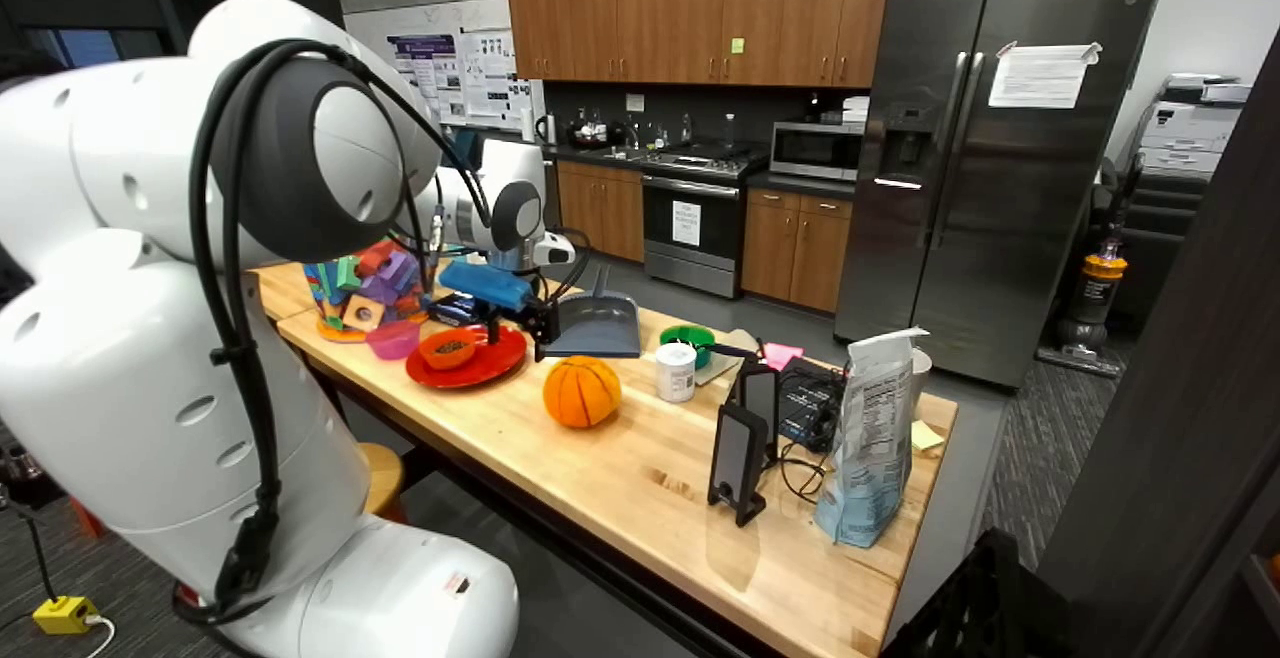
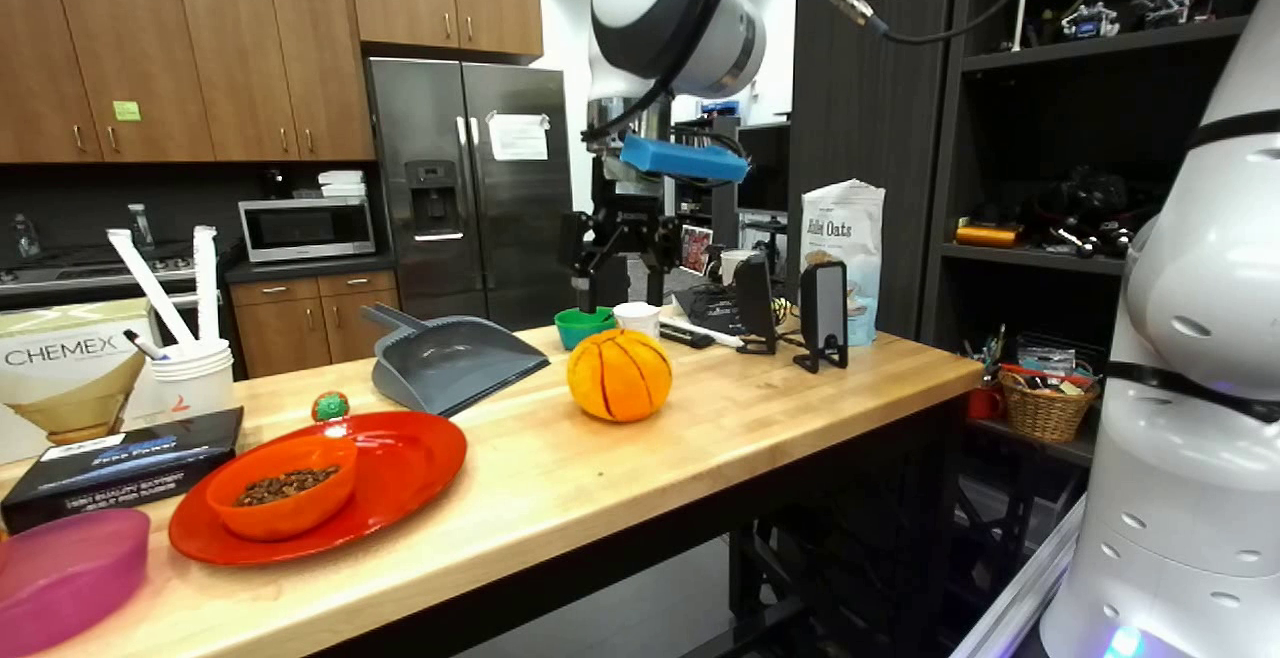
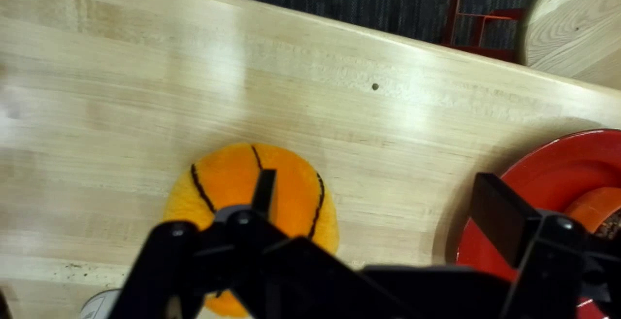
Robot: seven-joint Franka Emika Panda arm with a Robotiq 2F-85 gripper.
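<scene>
The white arm [image 1: 150,338] is bent — claw [image 2: 620,290] pointing down, its two fingers [image 3: 502,217] spread wide apart.

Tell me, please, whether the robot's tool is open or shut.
The tool is open: its fingers stand wide apart in the wrist view, and the orange ball rests on the table, not held.

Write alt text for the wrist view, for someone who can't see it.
An open pincer hangs over a wooden table, one finger overlapping a black-lined orange ball, the other a red plate holding an orange bowl.
</scene>
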